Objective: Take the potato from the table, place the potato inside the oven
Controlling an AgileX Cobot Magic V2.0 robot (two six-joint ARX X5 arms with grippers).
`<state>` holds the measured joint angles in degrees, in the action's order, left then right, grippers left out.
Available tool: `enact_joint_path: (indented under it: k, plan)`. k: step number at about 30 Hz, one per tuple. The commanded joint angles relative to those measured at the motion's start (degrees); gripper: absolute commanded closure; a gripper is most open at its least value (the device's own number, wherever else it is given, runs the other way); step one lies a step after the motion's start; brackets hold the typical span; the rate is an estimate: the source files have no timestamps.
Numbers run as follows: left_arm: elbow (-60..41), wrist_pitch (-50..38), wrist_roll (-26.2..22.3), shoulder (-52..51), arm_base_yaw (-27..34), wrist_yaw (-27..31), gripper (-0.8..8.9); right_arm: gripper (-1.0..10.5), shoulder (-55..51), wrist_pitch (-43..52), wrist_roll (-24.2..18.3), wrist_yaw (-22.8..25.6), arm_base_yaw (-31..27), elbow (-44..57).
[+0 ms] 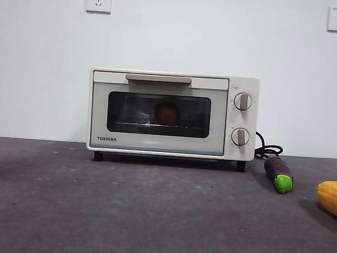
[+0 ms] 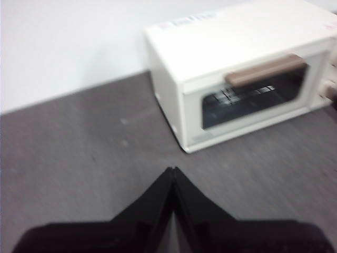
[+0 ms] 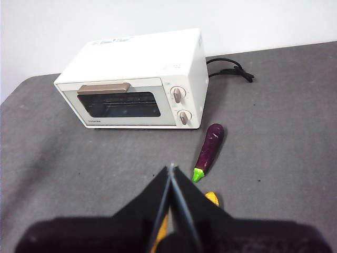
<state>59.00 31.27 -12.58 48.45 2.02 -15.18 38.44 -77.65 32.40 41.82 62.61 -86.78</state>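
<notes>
The cream-white oven [image 1: 172, 114] stands at the back of the table [image 1: 122, 210] with its glass door closed. Through the dark glass an orange-brown potato [image 1: 167, 113] shows, resting on the rack inside. The oven [image 2: 242, 68] also appears in the left wrist view, and the oven [image 3: 134, 81] in the right wrist view; the potato cannot be made out in either. My left gripper [image 2: 173, 169] is shut and empty, held above the table off the oven's left front. My right gripper [image 3: 171, 168] is shut and empty, high above the table in front of the oven. Neither arm shows in the front view.
A purple eggplant [image 1: 278, 173] with a green end lies right of the oven, near the black cord [image 1: 266, 149]. A yellow corn cob [image 1: 334, 198] lies at the right edge. In the right wrist view the eggplant [image 3: 209, 151] and corn cob [image 3: 211, 198] lie near my jaws.
</notes>
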Motion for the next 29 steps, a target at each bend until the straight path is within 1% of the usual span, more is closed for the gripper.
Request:
enact_joint_path:
  k: [1, 6, 9, 14, 18, 23, 29]
  plan:
    - [-8.55, -10.32, -1.2, -4.11, 0.85, 0.02, 8.16, 9.5, 0.04, -1.14, 0.57, 0.2, 0.07, 0.04]
    - [-26.43, -25.03, -1.55, -14.69, 1.53, 1.44, 8.16, 9.5, 0.04, -1.14, 0.59, 0.2, 0.07, 0.04]
    - [-35.69, -28.3, 0.35, -21.44, 1.42, 3.32, 8.16, 9.5, 0.04, -1.16, 0.59, 0.22, 0.07, 0.04]
    - [-46.47, -28.11, 5.25, -31.5, 1.42, 4.07, 8.16, 9.5, 0.04, -1.16, 0.57, 0.2, 0.07, 0.04]
    - [-51.76, -27.08, 6.47, -38.14, 1.44, 4.76, 8.16, 9.5, 0.04, -1.16, 0.57, 0.2, 0.07, 0.04]
    - [-53.83, -22.88, 6.93, -43.5, 1.42, 7.67, 8.16, 9.5, 0.04, -1.14, 0.57, 0.2, 0.07, 0.04]
    - [-53.83, -17.7, 7.1, -46.91, 1.42, 11.8, 8.16, 9.5, 0.04, -1.14, 0.57, 0.2, 0.07, 0.04]
